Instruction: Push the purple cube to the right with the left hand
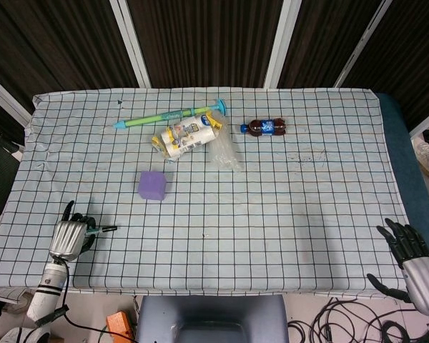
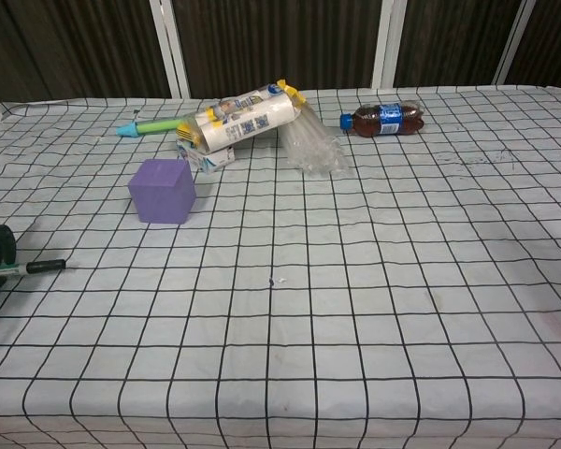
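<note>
The purple cube sits flat on the checked cloth of the bench, left of centre, with bare cloth on its right side and nothing touching it. Just beyond it lie a snack roll with a small carton tucked under it, a crumpled clear plastic bag, a green-and-blue pen-like stick and a small cola bottle, all near the far half of the bench and apart from the cube. The left hand rests at the near left corner of the bench, well apart from the cube, its fingers curled around a dark-tipped marker that pokes out toward the right; in the chest view only the edge of the hand shows at the frame's left border. The right hand hangs off the near right edge of the bench with fingers spread and nothing in them. By my reading the push has not begun: the step in hand is closing the left hand on the marker to grasp it. The next move calls for the left hand to lift the marker up off the table.
</note>
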{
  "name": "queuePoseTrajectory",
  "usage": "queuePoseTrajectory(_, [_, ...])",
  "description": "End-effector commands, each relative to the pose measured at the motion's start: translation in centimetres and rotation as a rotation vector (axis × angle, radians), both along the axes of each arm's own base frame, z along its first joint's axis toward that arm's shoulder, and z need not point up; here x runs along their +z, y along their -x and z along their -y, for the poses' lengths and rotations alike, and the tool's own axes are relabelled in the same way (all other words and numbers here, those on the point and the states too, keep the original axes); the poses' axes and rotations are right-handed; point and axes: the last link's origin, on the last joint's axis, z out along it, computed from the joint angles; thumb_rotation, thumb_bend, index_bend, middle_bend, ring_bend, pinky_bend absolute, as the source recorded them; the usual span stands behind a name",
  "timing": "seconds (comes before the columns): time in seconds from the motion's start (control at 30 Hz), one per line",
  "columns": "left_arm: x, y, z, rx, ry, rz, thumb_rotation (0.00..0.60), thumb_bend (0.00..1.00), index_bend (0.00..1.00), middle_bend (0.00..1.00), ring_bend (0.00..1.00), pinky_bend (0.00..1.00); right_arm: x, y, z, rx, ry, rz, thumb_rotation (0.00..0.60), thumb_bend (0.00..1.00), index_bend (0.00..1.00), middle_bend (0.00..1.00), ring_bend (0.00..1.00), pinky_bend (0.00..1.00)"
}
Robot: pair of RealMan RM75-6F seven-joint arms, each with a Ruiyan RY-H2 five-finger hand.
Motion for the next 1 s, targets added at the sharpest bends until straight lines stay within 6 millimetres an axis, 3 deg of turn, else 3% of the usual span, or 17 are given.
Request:
queuePoseTrajectory(0.03, [0.3,-0.3,-0.2,-0.026,-0.033,0.024,0.6,0.43,0.75,0.75,0.41,0.09,0.0,0.0,0.0,-0.001,0.0,0.0,0.6,0.38,0.0,0.0,0.0,0.01])
queuePoseTrajectory(0.17, [1.3,-0.5,-1.4,-0.059,-0.081,0.058,0.6,0.43,0.76,0.77,0.45,0.13,-0.1,0.0,0.1,-0.002,0.0,-0.002,0.6,0.38,0.0,0.0,0.0,0.01])
queuePoseTrajectory(0.5, [3.8,-0.8,-7.8,-0.104,-0.15,0.059,0.6,0.45,0.77,0.77,0.46,0.15,-0.3,0.0,0.3,-0.009,0.002,-0.013,0.6,0.38,0.0,0.0,0.0,0.01])
queuePoseTrajectory(0.8, [3.6,-0.3,-11.1,-0.029,-0.131,0.015,0.6,0.45,0.77,0.77,0.46,0.21,-0.5,0.0,0.6,-0.025,0.007,-0.024,0.6,0.38,0.0,0.0,0.0,0.01])
queuePoseTrajectory(1.0, [2.6,-0.7,-12.0,-0.003,-0.114,0.018,0.6,0.45,0.77,0.77,0.48,0.38,-0.7,0.1,1.0,-0.036,0.002,-0.029,0.6,0.38,0.0,0.0,0.0,0.01])
